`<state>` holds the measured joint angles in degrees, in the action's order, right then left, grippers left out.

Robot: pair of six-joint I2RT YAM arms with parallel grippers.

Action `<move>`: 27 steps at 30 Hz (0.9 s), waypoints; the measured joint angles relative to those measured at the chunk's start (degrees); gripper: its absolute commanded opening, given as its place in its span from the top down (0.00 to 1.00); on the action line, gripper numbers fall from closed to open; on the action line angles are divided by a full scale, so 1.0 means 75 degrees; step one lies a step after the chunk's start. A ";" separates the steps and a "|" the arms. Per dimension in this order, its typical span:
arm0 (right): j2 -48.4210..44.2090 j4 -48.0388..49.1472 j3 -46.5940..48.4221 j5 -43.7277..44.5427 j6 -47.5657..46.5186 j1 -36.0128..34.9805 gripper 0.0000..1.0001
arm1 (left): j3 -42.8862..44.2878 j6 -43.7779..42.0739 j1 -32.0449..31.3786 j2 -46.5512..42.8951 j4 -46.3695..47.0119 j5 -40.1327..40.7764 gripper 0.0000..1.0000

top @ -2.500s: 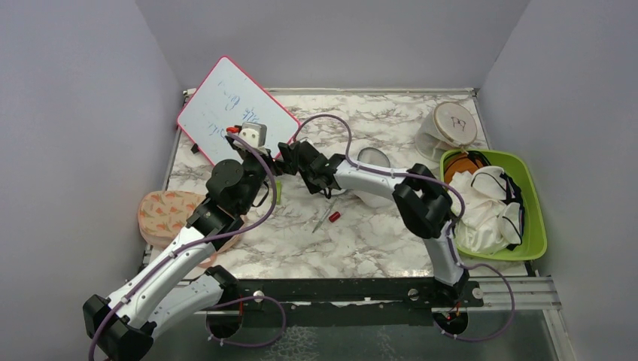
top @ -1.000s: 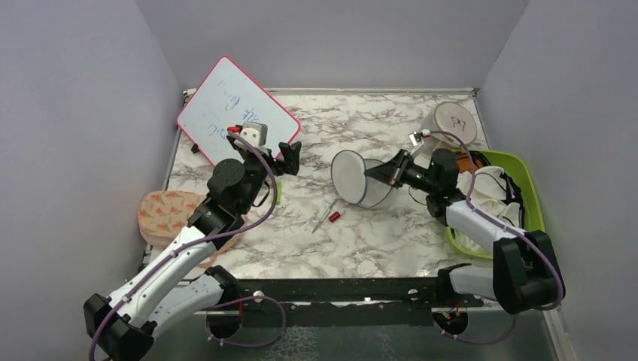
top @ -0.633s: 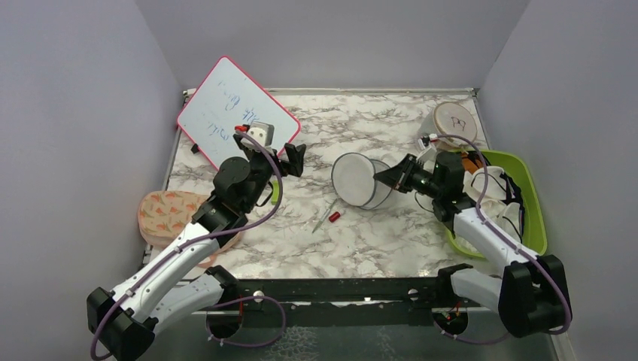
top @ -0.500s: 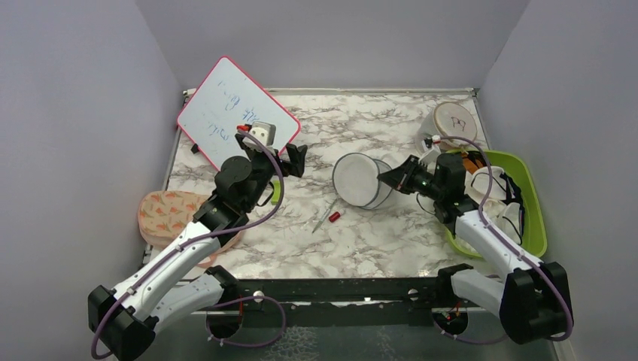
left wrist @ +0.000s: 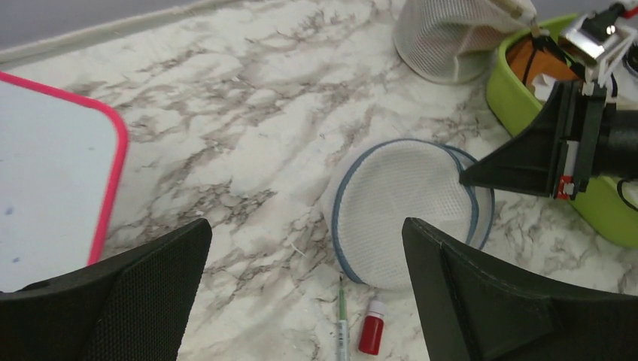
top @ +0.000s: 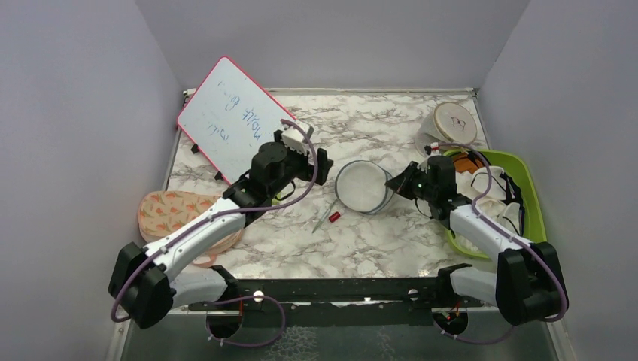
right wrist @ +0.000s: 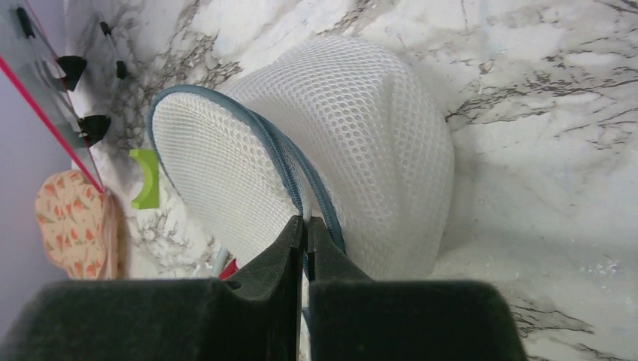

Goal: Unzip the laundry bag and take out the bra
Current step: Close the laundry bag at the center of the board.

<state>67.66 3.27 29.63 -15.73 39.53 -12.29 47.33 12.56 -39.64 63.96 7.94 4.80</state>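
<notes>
The laundry bag (top: 363, 186) is a round white mesh case with a blue zipper rim, lying tilted on the marble table. It also shows in the left wrist view (left wrist: 410, 210) and the right wrist view (right wrist: 361, 128). My right gripper (top: 393, 184) is shut on the zipper rim at the bag's right edge, with its jaws pressed together on the rim (right wrist: 307, 226). My left gripper (top: 323, 167) is open and empty, hovering just left of the bag (left wrist: 308, 301). The bra is hidden; I cannot make it out through the mesh.
A green bin (top: 536, 226) with white and black cloth and an orange item stands at the right. The beige-topped case marked P7 (top: 454, 124) is behind it. A pink-rimmed whiteboard (top: 233, 116) leans at the back left. A pen (left wrist: 342, 331) and a red bottle (left wrist: 371, 336) lie near the bag. A patterned pad (top: 169, 214) lies at the left.
My left arm has swung right, toward the bag. The bag's rim has been lifted and pulled to the right. My right gripper has stayed shut on its rim.
</notes>
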 measured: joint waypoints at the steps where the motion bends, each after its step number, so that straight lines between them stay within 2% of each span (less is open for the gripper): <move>1: 0.0026 -0.0017 0.0000 0.0076 -0.0009 0.0000 0.99 | 0.0149 0.0006 -0.0020 0.0303 -0.0085 -0.0219 0.07; 6: 0.0245 0.0000 0.0015 0.0414 -0.0198 0.0000 0.99 | 0.0816 0.0093 -0.0032 0.1402 -0.0548 -0.1253 0.07; 12: 0.0988 -0.0015 0.0117 0.0679 -0.0458 0.0003 0.99 | 0.0828 0.0111 -0.0032 0.1396 -0.0641 -0.1754 0.07; 19: 0.1052 -0.0306 0.0428 0.0644 -0.0781 0.0003 0.86 | 0.0828 0.0108 -0.0032 0.1376 -0.0676 -0.1760 0.07; 22: 0.0807 -0.0577 0.0635 0.0615 -0.0944 0.0003 0.77 | 0.0828 0.0105 -0.0032 0.1341 -0.0679 -0.1760 0.07; 27: 0.0417 -0.0863 0.0868 0.0595 -0.1320 0.0003 0.73 | 0.0828 0.0096 -0.0032 0.1236 -0.0679 -0.1760 0.07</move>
<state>70.78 -3.20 36.14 -11.27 29.63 -12.27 53.54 13.28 -39.88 73.23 2.85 -8.40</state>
